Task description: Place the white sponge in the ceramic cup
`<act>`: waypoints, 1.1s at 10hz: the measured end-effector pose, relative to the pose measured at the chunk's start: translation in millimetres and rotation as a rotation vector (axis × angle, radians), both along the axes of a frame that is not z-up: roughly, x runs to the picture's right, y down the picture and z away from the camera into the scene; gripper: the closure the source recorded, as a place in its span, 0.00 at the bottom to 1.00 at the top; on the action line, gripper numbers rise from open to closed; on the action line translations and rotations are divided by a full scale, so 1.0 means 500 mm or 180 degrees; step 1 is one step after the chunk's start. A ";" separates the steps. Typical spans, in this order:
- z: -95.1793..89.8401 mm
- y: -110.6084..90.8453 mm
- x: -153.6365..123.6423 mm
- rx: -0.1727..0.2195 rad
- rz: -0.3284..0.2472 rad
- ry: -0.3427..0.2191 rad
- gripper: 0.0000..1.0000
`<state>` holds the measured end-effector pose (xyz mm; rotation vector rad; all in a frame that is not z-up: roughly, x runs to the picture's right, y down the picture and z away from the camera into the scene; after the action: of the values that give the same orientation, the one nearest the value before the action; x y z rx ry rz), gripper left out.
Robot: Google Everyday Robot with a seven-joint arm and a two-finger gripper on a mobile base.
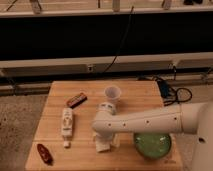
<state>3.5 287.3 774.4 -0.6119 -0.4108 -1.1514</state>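
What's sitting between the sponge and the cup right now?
Only the robot's own arm: its wrist end crosses between cup and sponge. The gripper hangs right over the sponge, near the front edge. The camera view shows it.

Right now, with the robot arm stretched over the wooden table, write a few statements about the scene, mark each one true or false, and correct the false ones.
1. The small flat off-white sponge lies inside the whitish tapered ceramic cup. False: it lies on the wooden table, near the front edge.
2. The gripper is down at the sponge. True.
3. In the picture, the wide green bowl sits left of the long white remote-like stick. False: the bowl is at the right, the stick at the left.
4. The cup stands upright, farther back than the sponge. True.
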 end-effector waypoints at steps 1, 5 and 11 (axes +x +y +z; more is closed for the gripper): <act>0.000 0.002 0.000 -0.0003 -0.0008 -0.0004 0.20; 0.001 0.005 -0.002 -0.0012 -0.0047 -0.0030 0.20; 0.001 0.010 -0.002 -0.0020 -0.0072 -0.0043 0.20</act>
<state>2.3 292.3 774.6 -0.6159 -0.4202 -1.1767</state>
